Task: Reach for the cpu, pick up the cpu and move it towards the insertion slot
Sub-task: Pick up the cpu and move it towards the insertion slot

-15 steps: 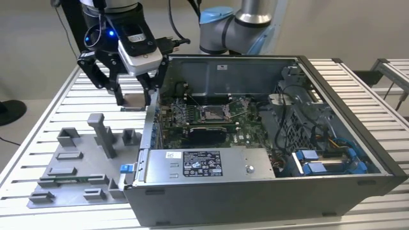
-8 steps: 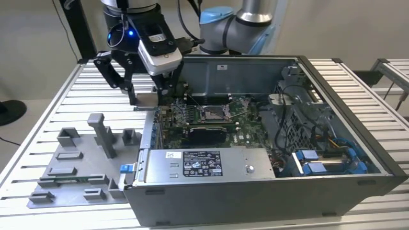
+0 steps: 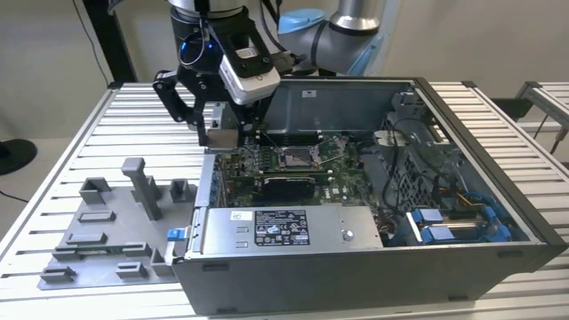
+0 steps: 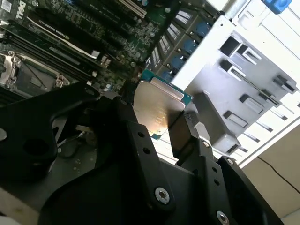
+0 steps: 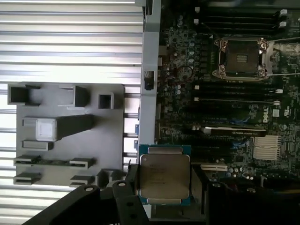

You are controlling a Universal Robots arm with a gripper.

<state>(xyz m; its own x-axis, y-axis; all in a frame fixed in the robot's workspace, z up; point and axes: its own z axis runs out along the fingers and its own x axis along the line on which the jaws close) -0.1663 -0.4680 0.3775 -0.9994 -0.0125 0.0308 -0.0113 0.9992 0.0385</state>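
A slatted metal table point(image 3: 106, 133) bears the computer case point(image 3: 374, 267) and grey fixture point(image 3: 106, 247).

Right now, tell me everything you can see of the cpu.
The cpu is a thin square chip with a silvery metal top and a green edge. The gripper holds it by two opposite sides between its black fingers, metal top toward both wrist cameras. It hangs in the air above the edge of the open computer case, off to one side of the insertion slot, touching nothing else.
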